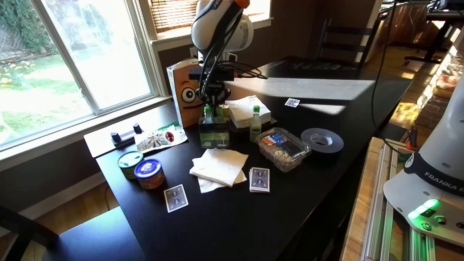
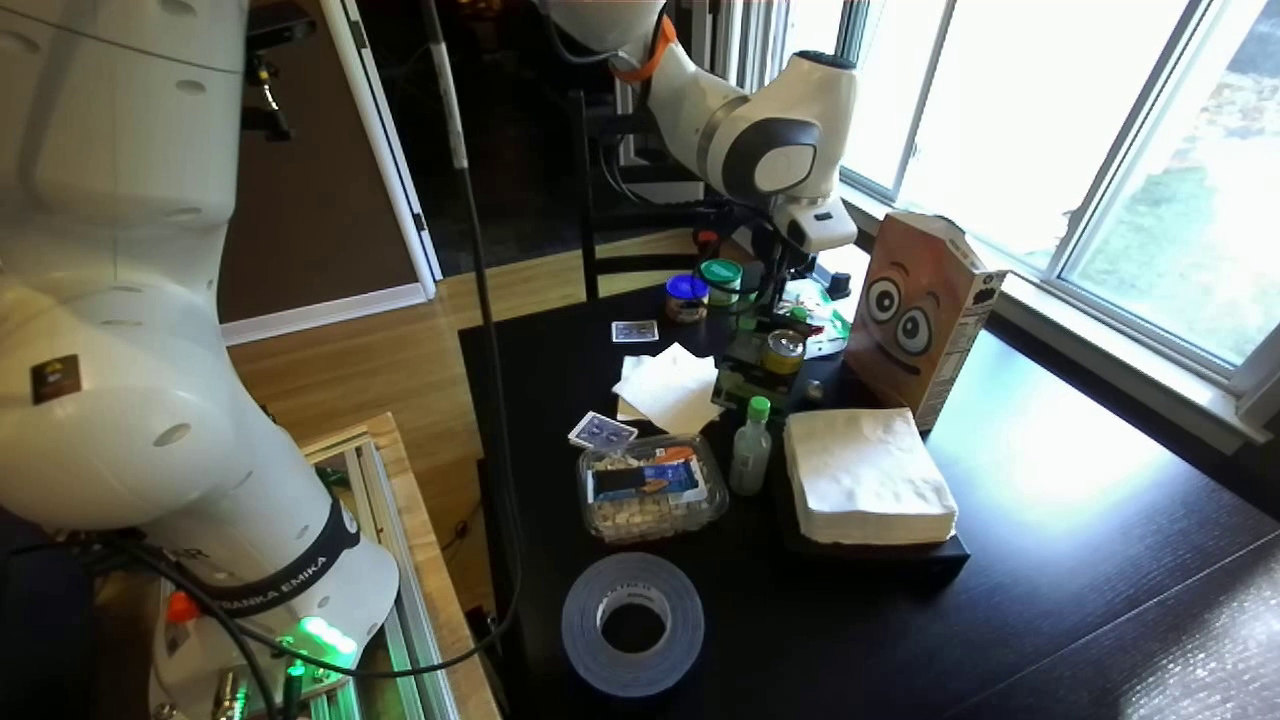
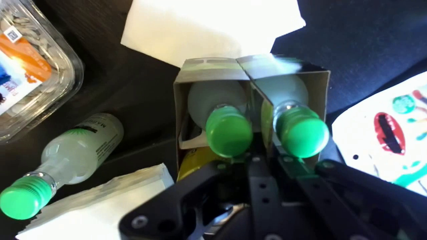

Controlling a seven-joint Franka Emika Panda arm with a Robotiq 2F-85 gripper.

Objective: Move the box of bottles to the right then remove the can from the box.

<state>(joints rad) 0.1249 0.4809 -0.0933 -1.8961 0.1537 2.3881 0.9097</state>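
Observation:
The box of bottles [image 1: 214, 137] is a small low open box with a dark and green printed front. It also shows in an exterior view [image 2: 740, 385] and in the wrist view [image 3: 213, 69]. Green-capped bottles [image 3: 228, 133] stand in it on both sides of its middle divider. The yellow can [image 3: 200, 160] sits in a compartment of the box, partly hidden by my finger; its top shows in an exterior view [image 2: 783, 352]. My gripper [image 3: 272, 160] points down over the box, its fingers close together and shut on the divider. The fingertips are hidden. I cannot tell whether the box is raised.
A loose green-capped bottle [image 1: 256, 125] stands beside a napkin stack [image 2: 870, 480]. The tall eyed cardboard box [image 2: 915, 310] stands close by. Napkins [image 1: 219, 168], a clear tub [image 1: 282, 148], tape roll [image 2: 633, 624], jars [image 1: 149, 174], cards [image 1: 259, 179] and a packet [image 1: 161, 137] lie around.

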